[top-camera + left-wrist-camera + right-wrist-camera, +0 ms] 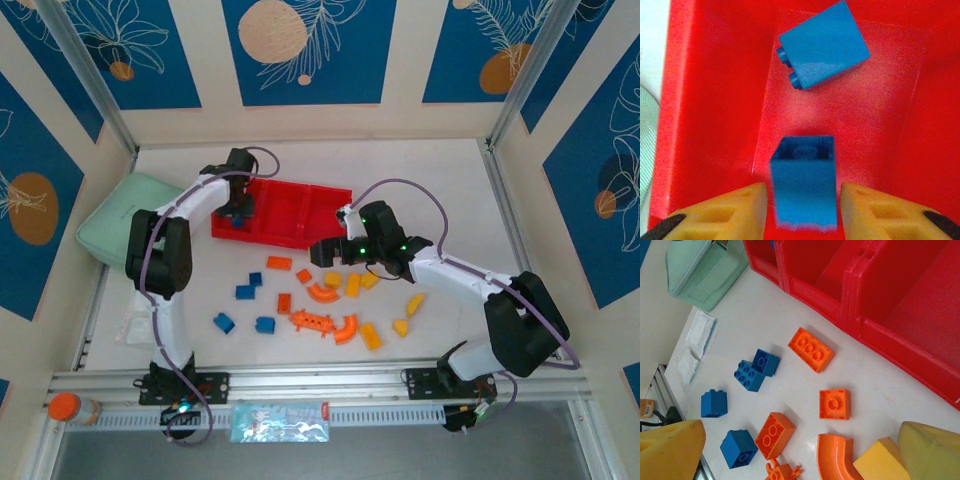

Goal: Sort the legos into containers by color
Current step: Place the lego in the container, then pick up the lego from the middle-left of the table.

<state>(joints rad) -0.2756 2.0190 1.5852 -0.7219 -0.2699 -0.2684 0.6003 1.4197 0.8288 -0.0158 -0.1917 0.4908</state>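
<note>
My left gripper (238, 205) hangs over the left compartment of the red tray (300, 238). In the left wrist view its yellow fingers (735, 210) stand open, with a narrow gap on each side of a blurred blue brick (804, 185) between them. A second blue brick (825, 47) lies on the compartment floor. My right gripper (325, 250) hovers open over loose legos on the table: orange bricks (810, 349) (834, 404) (774, 435), a curved orange piece (837, 460), a yellow brick (882, 460) and blue bricks (756, 369) (714, 403) (739, 448). The tray's middle and right compartments (920, 300) are bare.
A pale mint case (135, 225) lies left of the tray. Clear plastic bags (135, 320) sit by the left edge. More yellow pieces (370, 335) (414, 303) lie right of centre. A metal rail (320, 385) runs along the near edge.
</note>
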